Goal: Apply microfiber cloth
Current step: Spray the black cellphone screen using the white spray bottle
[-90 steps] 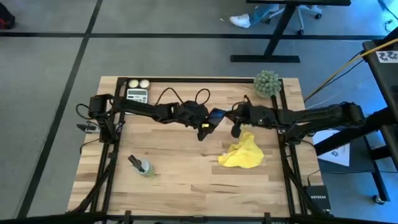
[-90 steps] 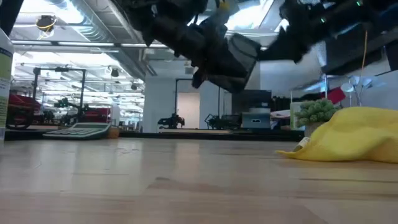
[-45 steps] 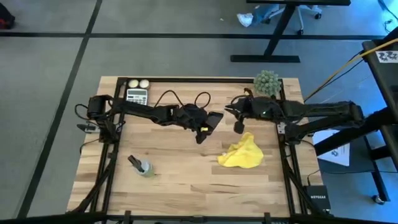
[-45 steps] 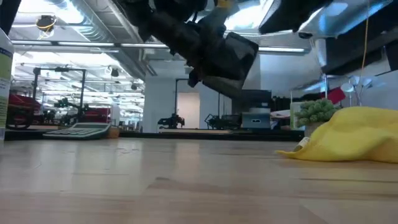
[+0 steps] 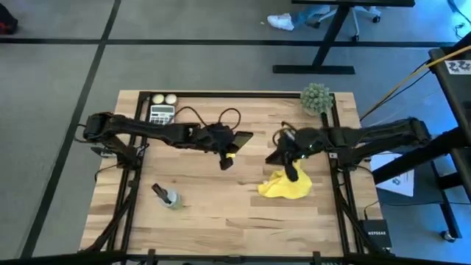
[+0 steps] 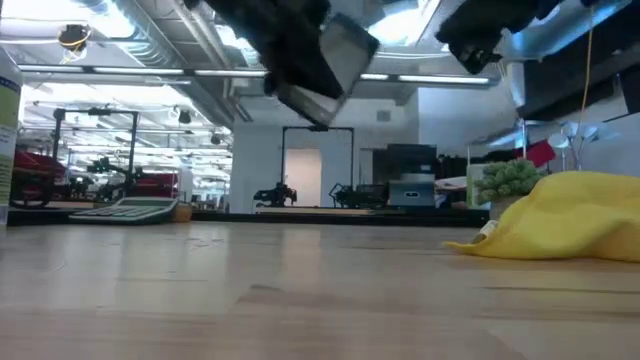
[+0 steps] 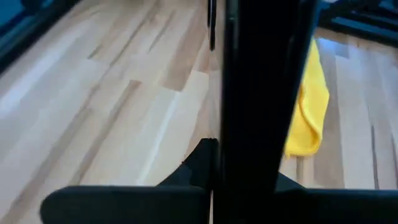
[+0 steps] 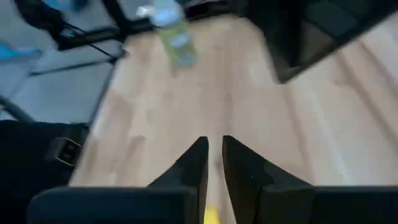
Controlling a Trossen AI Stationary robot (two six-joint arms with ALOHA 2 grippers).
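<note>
Even overhead light, soft shadows; both wrist views motion-blurred, low view's ceiling lights glaring.

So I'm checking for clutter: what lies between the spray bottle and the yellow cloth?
In the high view, only bare wooden table lies between the spray bottle and the yellow cloth.

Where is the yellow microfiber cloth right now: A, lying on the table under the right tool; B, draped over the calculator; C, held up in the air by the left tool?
A: the microfiber cloth lies on the table, with the right tool over its top edge.
</note>
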